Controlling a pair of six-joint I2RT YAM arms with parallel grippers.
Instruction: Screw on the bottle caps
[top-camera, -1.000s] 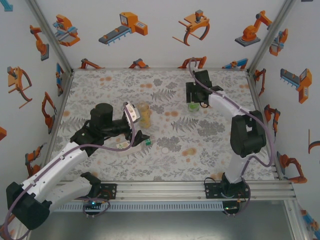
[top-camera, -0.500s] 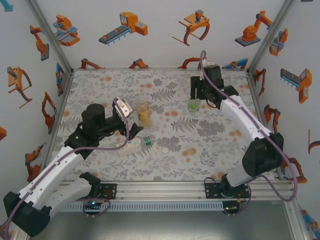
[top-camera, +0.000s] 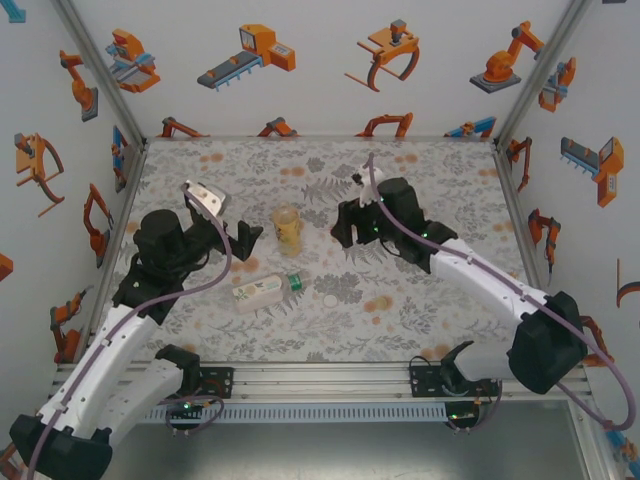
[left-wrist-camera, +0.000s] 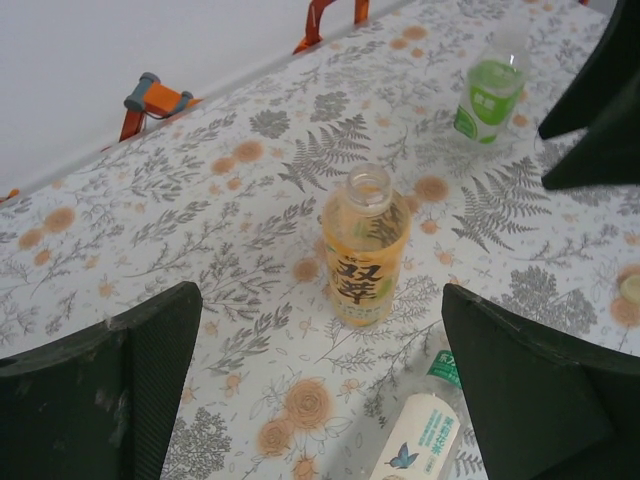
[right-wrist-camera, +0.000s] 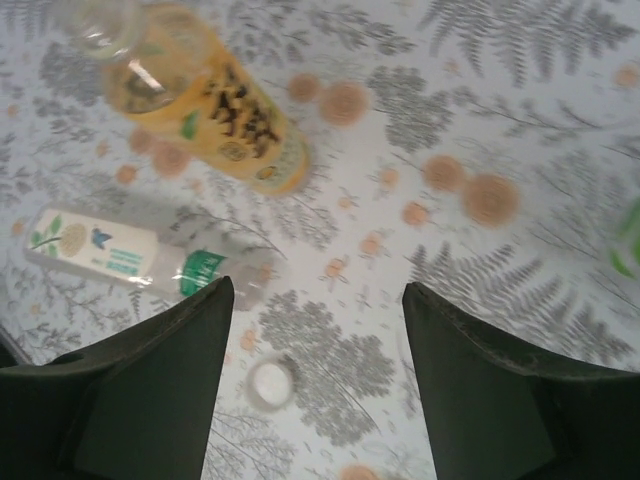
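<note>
A white bottle cap (top-camera: 329, 299) (right-wrist-camera: 270, 383) lies loose on the table, below and between my right gripper's open fingers. An amber tea bottle (top-camera: 288, 228) (left-wrist-camera: 364, 250) stands upright with its mouth uncapped. A pale-labelled bottle (top-camera: 260, 292) (right-wrist-camera: 100, 255) (left-wrist-camera: 425, 440) lies on its side in front of it. My left gripper (top-camera: 243, 235) (left-wrist-camera: 320, 300) is open, left of the amber bottle and facing it, holding nothing. My right gripper (top-camera: 345, 228) (right-wrist-camera: 318, 288) hangs open to the right of the amber bottle. A small green bottle (left-wrist-camera: 490, 85) stands further back.
The flower-patterned table (top-camera: 420, 290) is fenced by white walls at the back and both sides, with a metal rail (top-camera: 330, 375) along the near edge. In the top view the right forearm (top-camera: 470, 265) runs diagonally over the right half of the table.
The right arm swung from the green bottle at the back right to the table's centre, above the white cap. The left arm drew back leftward from the lying bottle, opening wider.
</note>
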